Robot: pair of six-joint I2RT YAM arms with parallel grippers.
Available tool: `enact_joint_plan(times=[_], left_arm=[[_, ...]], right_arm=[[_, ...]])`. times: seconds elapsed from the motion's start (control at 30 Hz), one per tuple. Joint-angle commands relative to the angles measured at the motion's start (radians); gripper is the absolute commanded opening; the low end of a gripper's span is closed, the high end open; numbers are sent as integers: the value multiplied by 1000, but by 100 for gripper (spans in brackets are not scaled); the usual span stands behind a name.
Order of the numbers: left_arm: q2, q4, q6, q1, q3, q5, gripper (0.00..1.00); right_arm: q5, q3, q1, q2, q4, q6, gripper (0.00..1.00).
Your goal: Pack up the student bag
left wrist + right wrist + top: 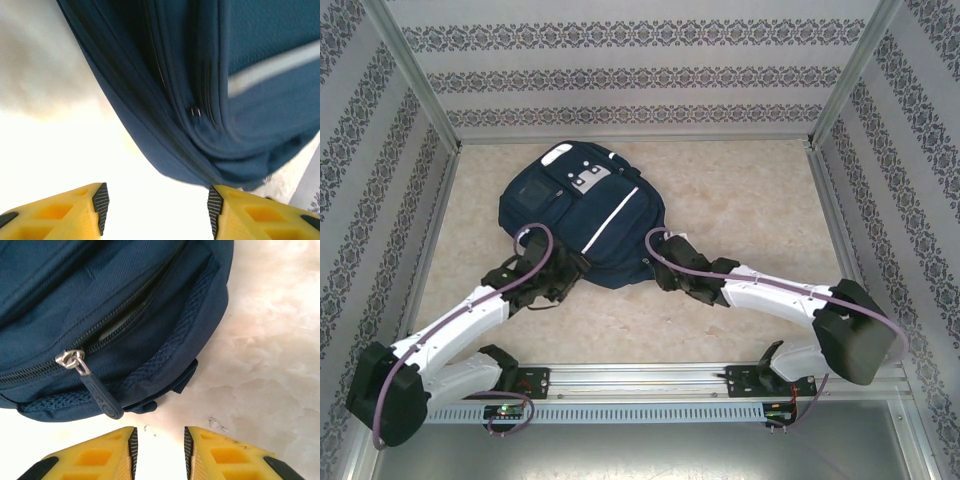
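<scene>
Looking down from the top camera, the student bag [582, 215] lies flat at the back of the table [750, 230], left of the middle, front side up. Its long way runs from far left to near right, with a white patch at the far end. The left gripper [558, 278] and the right gripper [667, 268] sit one on each side of the bag's near end. No loose things lie on the table, so I think the stuff is already inside (or it has not come yet).

In the left wrist view, the bag's blue side is just ahead. This gripper's fingers [101, 200] are wide apart and hold nothing.

In the right wrist view, the fingers [131, 442] are only a little apart and hold nothing. Just ahead hangs a zip pull [97, 390]. Past it the zip gapes a bit, beside a mesh handle [175, 340]. So the near end looks like the bag's top, and I think pulling the zip shut is the job left.
</scene>
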Motion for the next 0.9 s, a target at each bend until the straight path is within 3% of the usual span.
enact_joint_plan(times=[0.0, 0.17, 0.33, 0.43, 0.53, 0.6, 0.87], left_arm=[[32, 116, -227, -112, 5, -137, 63], [183, 228, -304, -251, 71, -268, 67], [364, 361, -333, -296, 117, -328, 66], [402, 321, -349, -310, 141, -406, 50], [383, 206, -357, -312, 165, -461, 15], [355, 98, -359, -312, 183, -489, 1], [300, 38, -354, -312, 149, -489, 0]], right_arm=[[-33, 4, -26, -52, -28, -37, 33], [-87, -9, -48, -95, -34, -65, 35], [-155, -31, -53, -138, -33, -111, 39], [-213, -41, -66, -156, -25, -155, 40], [-300, -47, -80, -151, -3, -184, 40], [-363, -46, -85, -126, 23, -193, 40], [-561, -4, -111, 32, 159, -188, 39]])
